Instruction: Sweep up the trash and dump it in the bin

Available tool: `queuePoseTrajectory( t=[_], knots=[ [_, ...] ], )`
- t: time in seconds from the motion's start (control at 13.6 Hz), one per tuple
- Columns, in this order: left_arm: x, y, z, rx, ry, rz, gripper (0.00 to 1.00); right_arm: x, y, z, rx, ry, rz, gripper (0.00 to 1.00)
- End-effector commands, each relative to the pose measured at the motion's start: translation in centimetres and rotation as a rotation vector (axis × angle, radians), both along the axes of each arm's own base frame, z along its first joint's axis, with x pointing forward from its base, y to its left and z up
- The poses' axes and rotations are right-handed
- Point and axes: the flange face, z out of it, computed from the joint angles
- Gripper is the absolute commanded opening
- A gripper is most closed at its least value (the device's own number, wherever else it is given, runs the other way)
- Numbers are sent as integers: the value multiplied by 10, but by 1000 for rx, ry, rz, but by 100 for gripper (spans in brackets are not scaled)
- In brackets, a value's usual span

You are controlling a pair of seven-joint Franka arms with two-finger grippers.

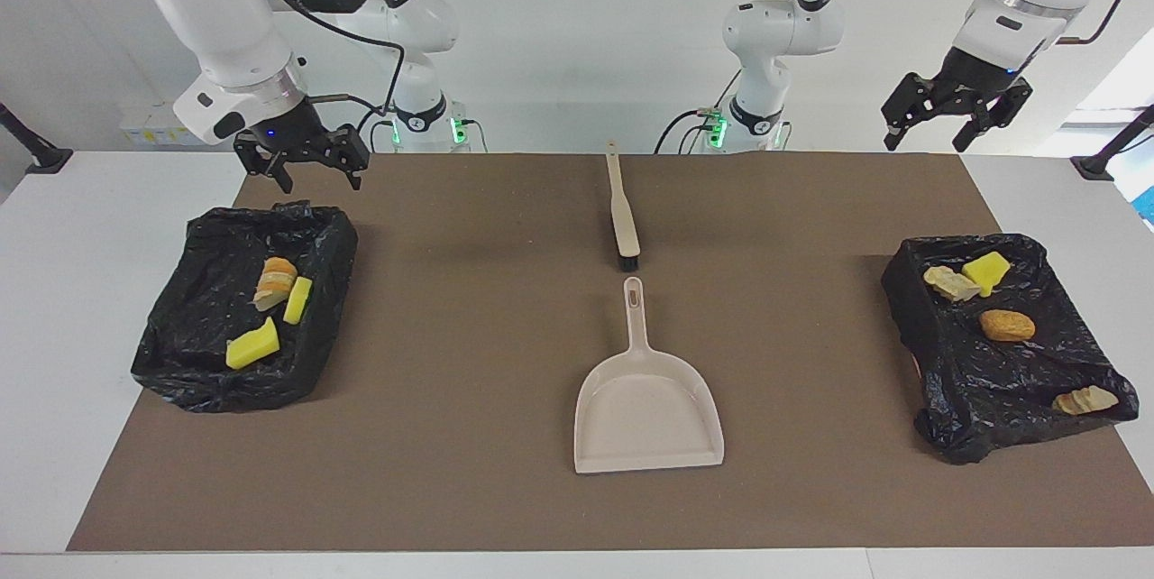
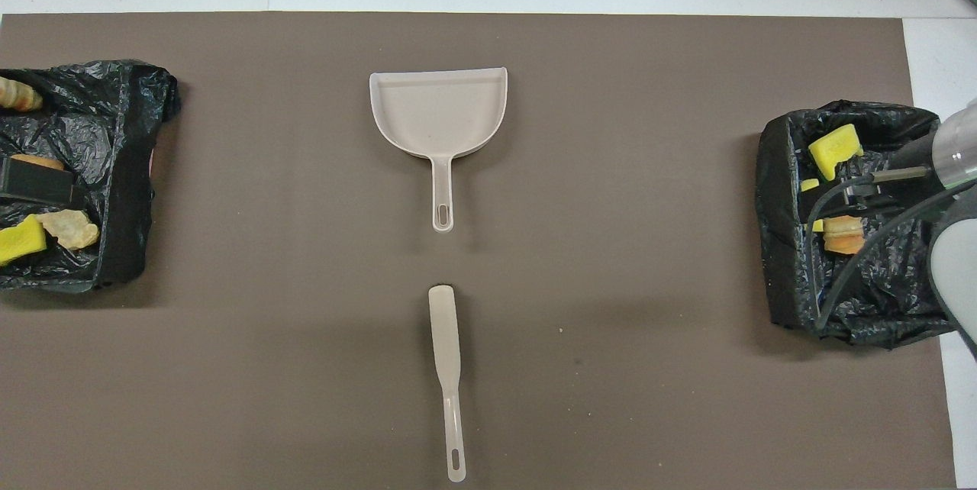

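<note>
All the trash lies in two black-lined bins. The bin at the right arm's end (image 1: pixel 194 335) holds a bread piece (image 1: pixel 275 281) and two yellow wedges (image 1: pixel 252 344). The bin at the left arm's end (image 1: pixel 969 417) holds a yellow wedge (image 1: pixel 985 270), a brown pastry (image 1: pixel 1007 325) and two bread pieces (image 1: pixel 1085 399). My right gripper (image 1: pixel 320 180) is open and empty, raised over its bin. My left gripper (image 1: pixel 927 141) is open and empty, raised high over its bin. The beige dustpan (image 1: pixel 647 408) and the beige brush (image 1: pixel 622 214) lie untouched.
The dustpan (image 2: pixel 439 112) lies mid-mat with its handle toward the robots. The brush (image 2: pixel 445 352) lies in line with it, nearer to the robots, with its bristles toward the dustpan. The brown mat (image 1: pixel 451 381) covers the table between the bins.
</note>
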Motion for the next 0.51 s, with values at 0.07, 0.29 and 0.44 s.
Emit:
queuePoseTrajectory(
  t=[0.07,0.29,0.44],
  knots=[
    [5,3,8,-13,-3,-40,100,-7,0,1,14,-4,-16,100],
    [2,3,10,-14,-16,-101,100,-7,0,1,14,-4,-16,100],
    [2,3,9,-14,-13,-100,100,-7,0,1,14,-4,-16,100]
  ],
)
